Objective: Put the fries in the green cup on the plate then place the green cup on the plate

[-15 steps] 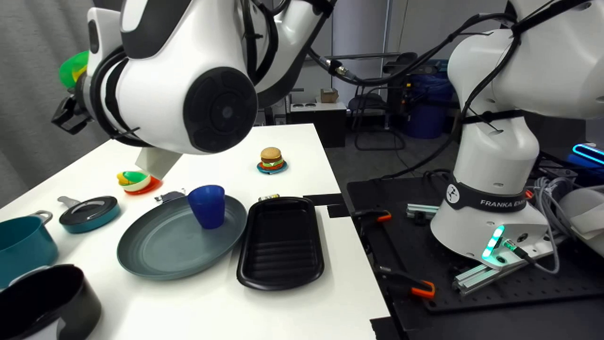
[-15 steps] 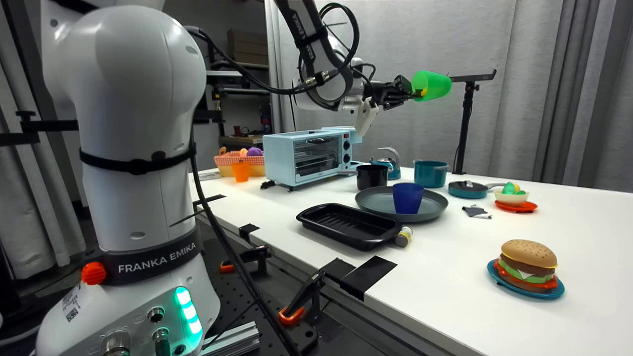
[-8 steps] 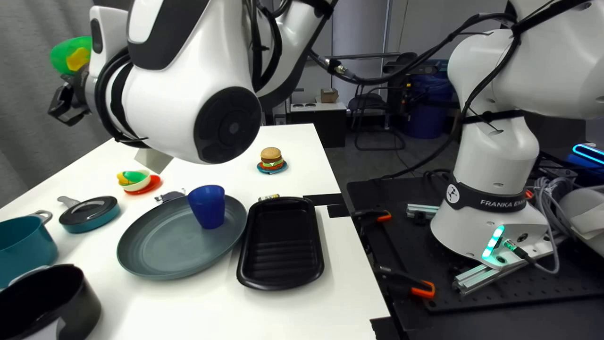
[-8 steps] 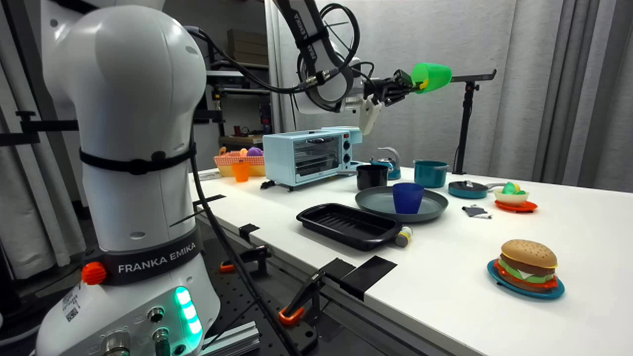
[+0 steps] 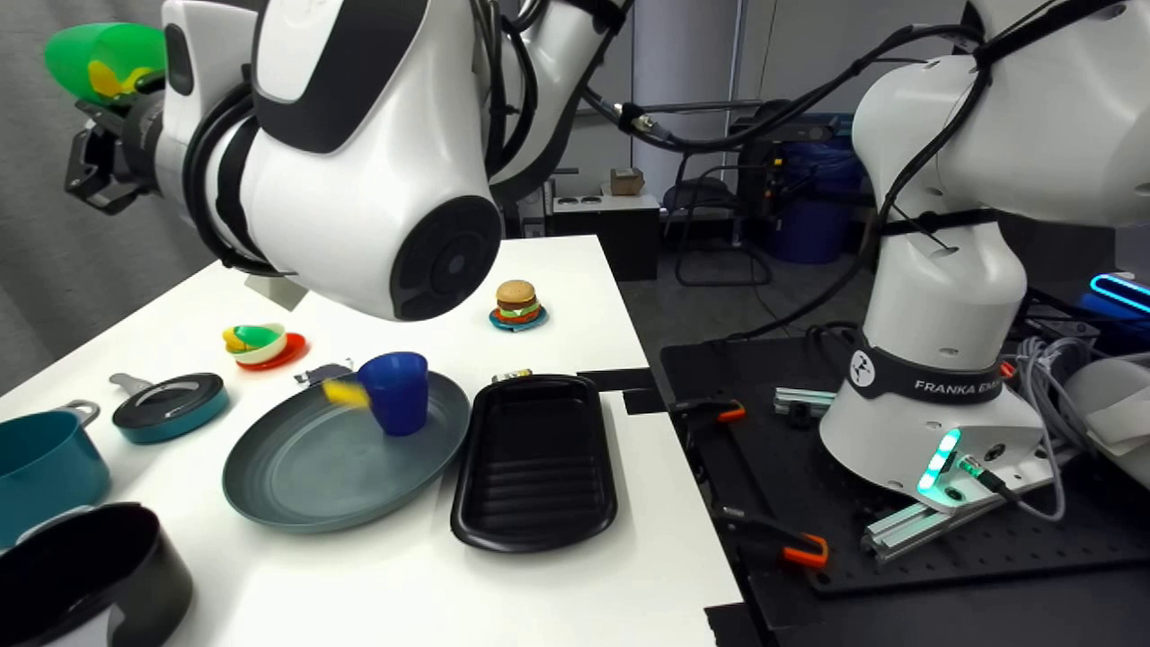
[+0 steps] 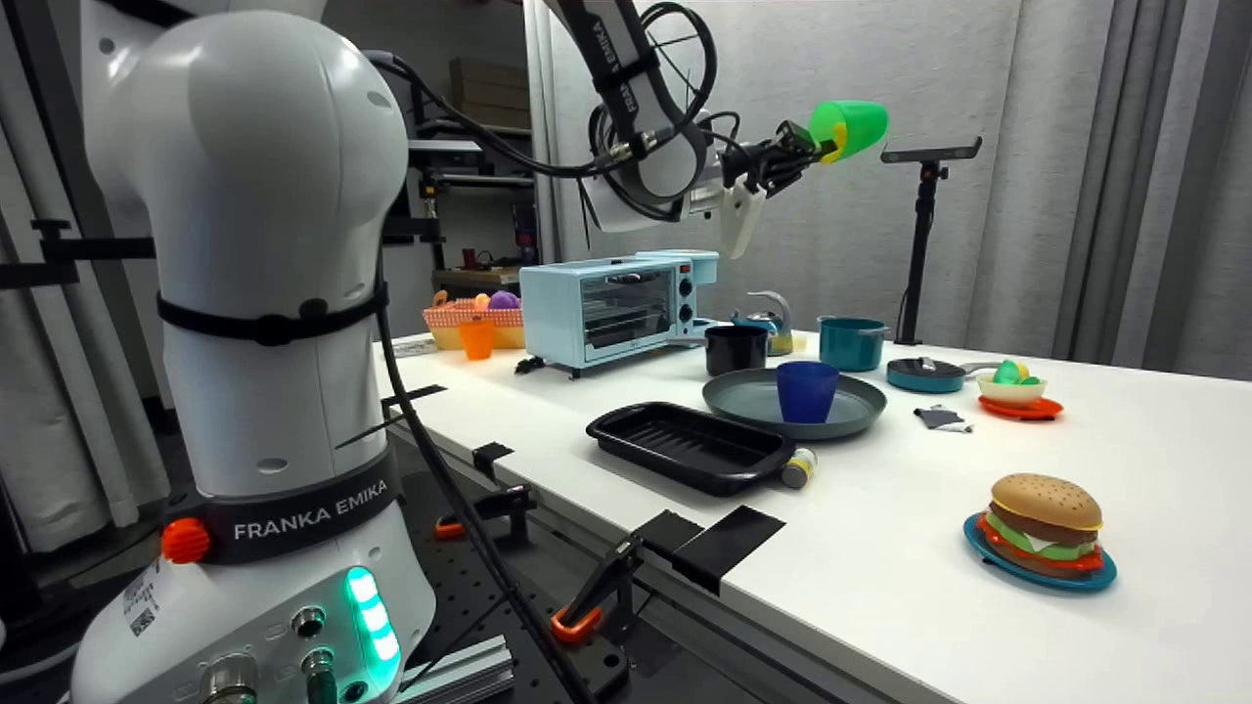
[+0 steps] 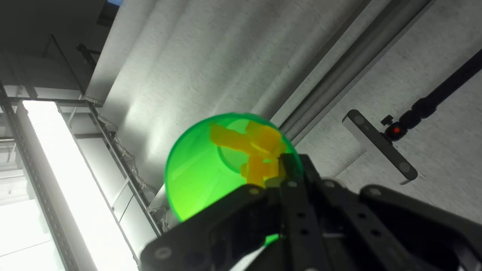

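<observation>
My gripper (image 7: 299, 162) is shut on the rim of the green cup (image 7: 196, 180), one finger inside and one outside. High above the table in both exterior views, the green cup (image 6: 856, 125) lies tipped on its side, mouth towards the gripper. Several yellow fries (image 7: 260, 145) rest inside it, seen through the wall as well. A blurred yellow fry (image 5: 346, 394) appears outside the cup, apparently in mid-air; a faint yellow blur (image 6: 784, 344) shows by the kettle. The grey-blue plate (image 5: 305, 476) sits below on the table, with a dark blue cup (image 5: 395, 400) standing on it.
A black ridged tray (image 5: 535, 458) stands beside the plate. Around it are a black pot (image 6: 736, 350), a teal pot (image 6: 851, 344), a lidded pan (image 6: 924, 375), a kettle (image 6: 768, 323), a toaster oven (image 6: 616, 308), a bowl (image 6: 1012, 393) and a toy burger (image 6: 1044, 523).
The gripper has lifted and turned with the green cup, which moved up and left in an exterior view. A blurred yellow fry has come into view outside the cup.
</observation>
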